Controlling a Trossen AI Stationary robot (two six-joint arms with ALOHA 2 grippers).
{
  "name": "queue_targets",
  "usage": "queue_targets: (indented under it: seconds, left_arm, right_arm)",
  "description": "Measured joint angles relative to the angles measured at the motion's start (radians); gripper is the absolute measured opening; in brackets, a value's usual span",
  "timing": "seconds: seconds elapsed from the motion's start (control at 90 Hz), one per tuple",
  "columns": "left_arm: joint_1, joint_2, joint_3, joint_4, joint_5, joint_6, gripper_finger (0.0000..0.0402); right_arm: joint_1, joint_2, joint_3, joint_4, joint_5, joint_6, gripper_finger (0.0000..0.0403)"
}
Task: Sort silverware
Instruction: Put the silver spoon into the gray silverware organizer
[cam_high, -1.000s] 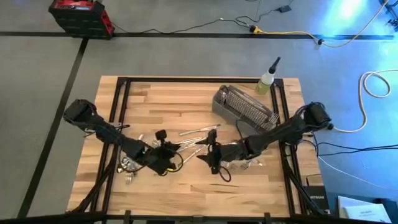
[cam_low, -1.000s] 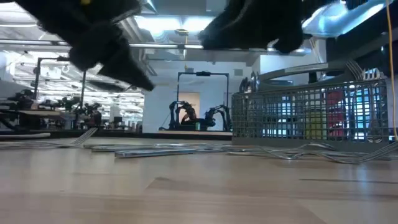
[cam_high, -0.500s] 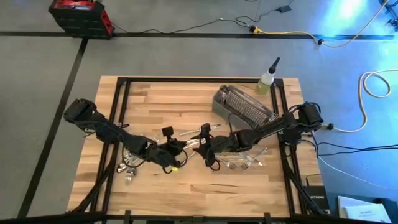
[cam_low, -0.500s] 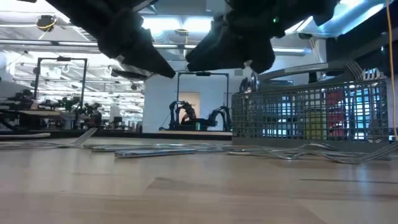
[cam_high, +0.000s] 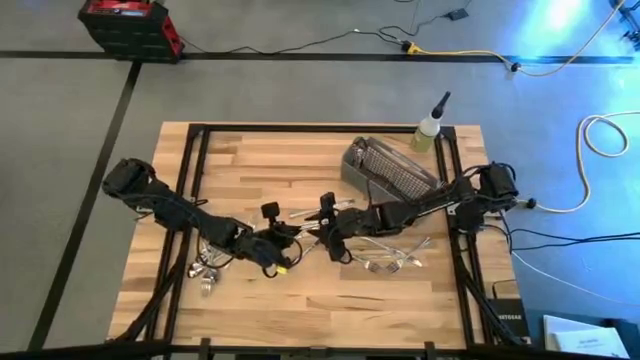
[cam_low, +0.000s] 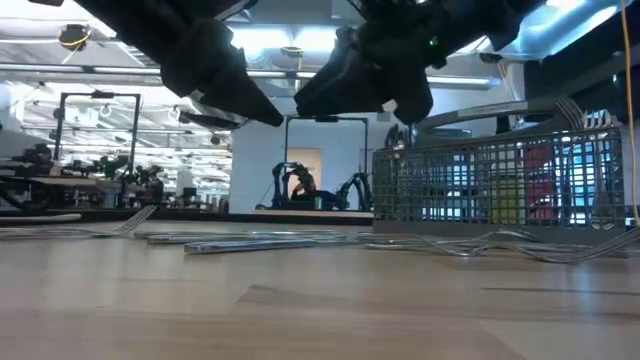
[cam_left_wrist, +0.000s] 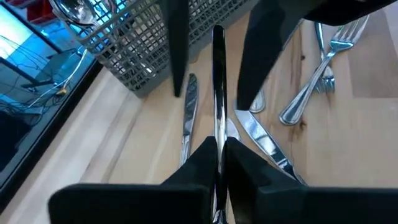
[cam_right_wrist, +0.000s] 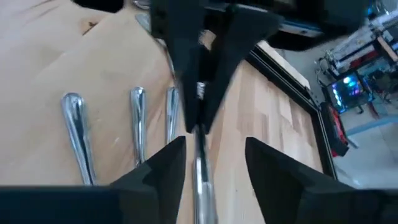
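Left wrist view gives us the clearest read. The left gripper (cam_left_wrist: 221, 144) is clamped on a piece of silverware (cam_left_wrist: 219, 81), whose slim handle runs forward between the spread fingers of the right gripper (cam_right_wrist: 208, 149). In the high view the two meet over the middle of the surface (cam_high: 300, 310), with the piece held in the air between them.

We judge this to be a handover, caught before the right gripper has pinched. The next move calls for the right gripper to close squarely on the handle. Only then should the left one let go, or the piece may drop among the loose forks and spoons (cam_high: 390, 262) lying below. From there the mesh basket (cam_high: 392, 172), near the right arm, seems the likely destination. More silverware lies by the left arm (cam_high: 208, 268).

We can make out no brand, label or writing on any of these things.
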Motion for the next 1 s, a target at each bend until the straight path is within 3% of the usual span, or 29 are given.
queue_targets:
  seconds: [0.2,0.556,0.678,0.844,1.0]
  left_arm:
    - [0.000,0.000,0.000,0.000,0.000,-0.004,0.0007]
    - [0.000,0.000,0.000,-0.004,0.000,-0.003,0.0007]
    - [0.000,0.000,0.000,-0.003,0.000,-0.003,0.0007]
    - [0.000,0.001,0.000,-0.004,0.000,-0.006,0.0007]
    - [0.000,0.001,-0.001,-0.004,0.000,-0.007,0.0007]
  right_arm:
    - [-0.025,0.033,0.000,0.039,-0.082,-0.020,0.0123]
    - [-0.024,0.094,0.000,0.124,-0.066,-0.070,0.0117]
    - [-0.024,0.094,0.000,0.124,-0.066,-0.074,0.0087]
    - [-0.024,0.094,0.000,0.123,-0.045,-0.092,0.0015]
    - [-0.024,0.094,0.000,0.124,-0.044,-0.094,0.0018]
